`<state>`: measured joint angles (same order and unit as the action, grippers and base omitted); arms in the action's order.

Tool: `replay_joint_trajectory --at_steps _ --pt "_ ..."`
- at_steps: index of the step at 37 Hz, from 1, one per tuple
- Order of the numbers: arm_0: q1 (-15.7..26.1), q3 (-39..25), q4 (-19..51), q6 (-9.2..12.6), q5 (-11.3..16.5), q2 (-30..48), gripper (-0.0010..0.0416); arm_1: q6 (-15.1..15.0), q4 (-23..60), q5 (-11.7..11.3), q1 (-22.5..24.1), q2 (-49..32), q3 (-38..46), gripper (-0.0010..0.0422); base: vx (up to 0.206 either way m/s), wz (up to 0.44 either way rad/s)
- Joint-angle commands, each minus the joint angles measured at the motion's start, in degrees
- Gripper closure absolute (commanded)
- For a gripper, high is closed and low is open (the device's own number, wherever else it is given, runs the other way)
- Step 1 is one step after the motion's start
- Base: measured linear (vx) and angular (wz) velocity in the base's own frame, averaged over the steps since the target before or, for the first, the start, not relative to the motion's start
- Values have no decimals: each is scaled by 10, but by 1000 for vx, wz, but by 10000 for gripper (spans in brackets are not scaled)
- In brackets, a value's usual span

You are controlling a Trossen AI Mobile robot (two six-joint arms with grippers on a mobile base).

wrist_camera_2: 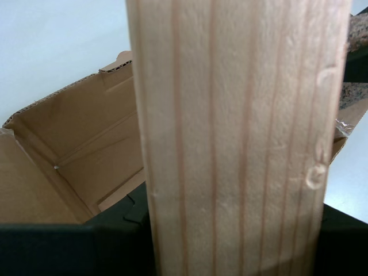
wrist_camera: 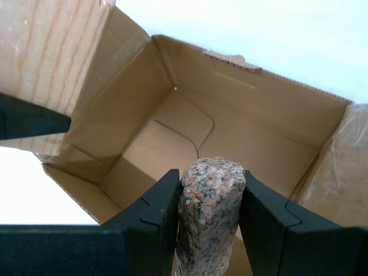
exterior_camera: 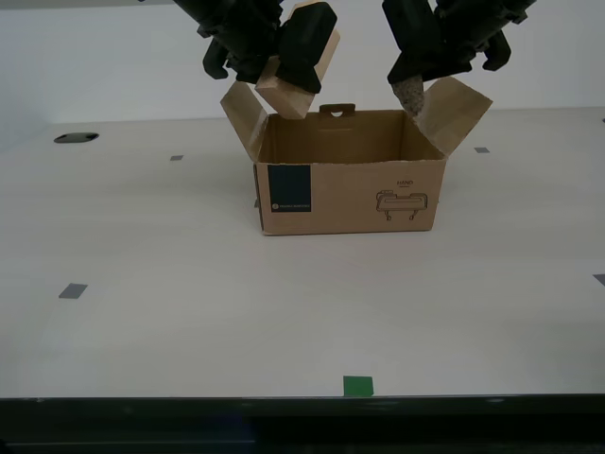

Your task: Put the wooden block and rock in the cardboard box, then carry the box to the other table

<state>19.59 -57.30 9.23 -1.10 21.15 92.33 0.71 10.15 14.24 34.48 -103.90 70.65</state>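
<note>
The cardboard box (exterior_camera: 350,194) stands open on the off-white table (exterior_camera: 189,322), flaps spread, blue label facing the exterior view. My second gripper (exterior_camera: 288,71) is shut on the wooden block (exterior_camera: 295,76), tilted above the box's rim on the exterior view's left. That block (wrist_camera_2: 241,138) fills the second wrist view, with the box (wrist_camera_2: 86,132) below it. My first gripper (exterior_camera: 412,93) is shut on the rock (exterior_camera: 411,95) over the flap on the exterior view's right. The speckled rock (wrist_camera: 210,213) sits between the black fingers (wrist_camera: 155,213) above the bare box floor (wrist_camera: 167,149).
Grey tape squares (exterior_camera: 73,291) dot the table. A green tape square (exterior_camera: 358,385) lies near the front edge. A dark round hole (exterior_camera: 76,138) sits at the far side on the exterior view's left.
</note>
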Motion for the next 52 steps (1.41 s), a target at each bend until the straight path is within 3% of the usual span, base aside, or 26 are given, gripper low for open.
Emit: replay_joint_trajectory --at_steps 1,10,14,19,31,37,52 --pt "0 -1 2 0 0 0 403 0 -2 4 0 0 0 281 0 0" --pt "0 -1 2 0 0 0 401 0 -2 4 0 0 0 239 0 0" --pt "0 -1 3 1 0 0 374 0 -2 4 0 0 0 229 0 0" --pt "0 -1 4 30 0 0 300 2 -1 4 0 0 0 220 0 0" --pt "1 -1 4 32 0 0 85 4 0 4 1 0 0 194 0 0" --pt "1 -1 4 42 0 0 17 5 0 4 1 0 0 175 0 0" --pt "1 -25 8 54 0 -1 18 26 59 4 0 0 37 160 0 0"
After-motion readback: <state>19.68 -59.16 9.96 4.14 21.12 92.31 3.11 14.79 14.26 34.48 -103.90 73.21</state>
